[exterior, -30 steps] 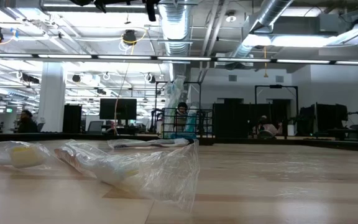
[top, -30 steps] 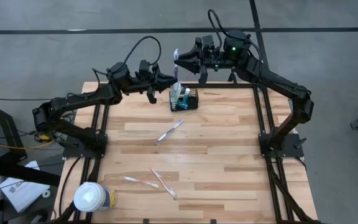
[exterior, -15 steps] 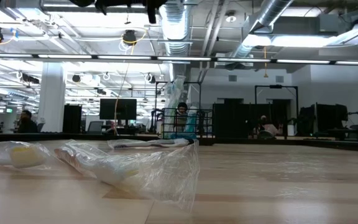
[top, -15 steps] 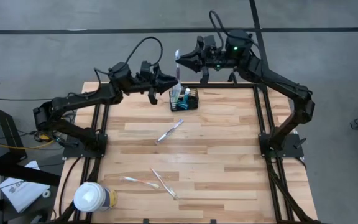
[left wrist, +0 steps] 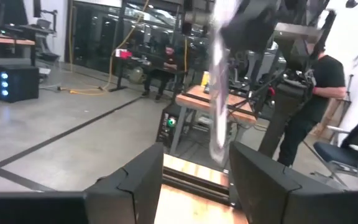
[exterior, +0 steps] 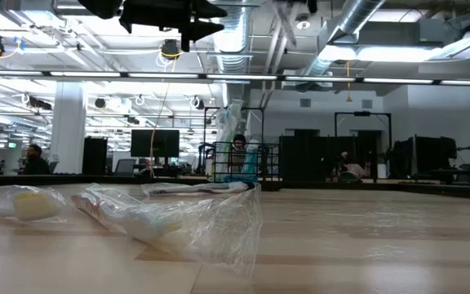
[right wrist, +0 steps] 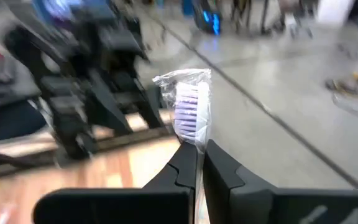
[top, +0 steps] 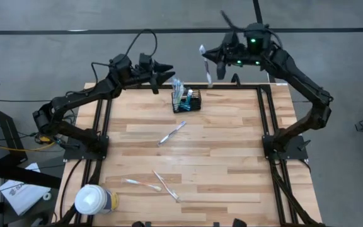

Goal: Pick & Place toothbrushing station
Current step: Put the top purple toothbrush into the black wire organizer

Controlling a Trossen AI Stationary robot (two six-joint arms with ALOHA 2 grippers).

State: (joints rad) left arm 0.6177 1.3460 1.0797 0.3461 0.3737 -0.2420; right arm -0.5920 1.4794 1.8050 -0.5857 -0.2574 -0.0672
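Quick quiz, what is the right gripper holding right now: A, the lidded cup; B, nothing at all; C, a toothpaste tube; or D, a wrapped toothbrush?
D: in the right wrist view the right gripper is shut on a wrapped toothbrush, held up beyond the table's far edge in the high view.

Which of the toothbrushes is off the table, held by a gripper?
The wrapped toothbrush pinched in the right gripper, above the far edge. The other three lie flat on the table; more stand in the basket.
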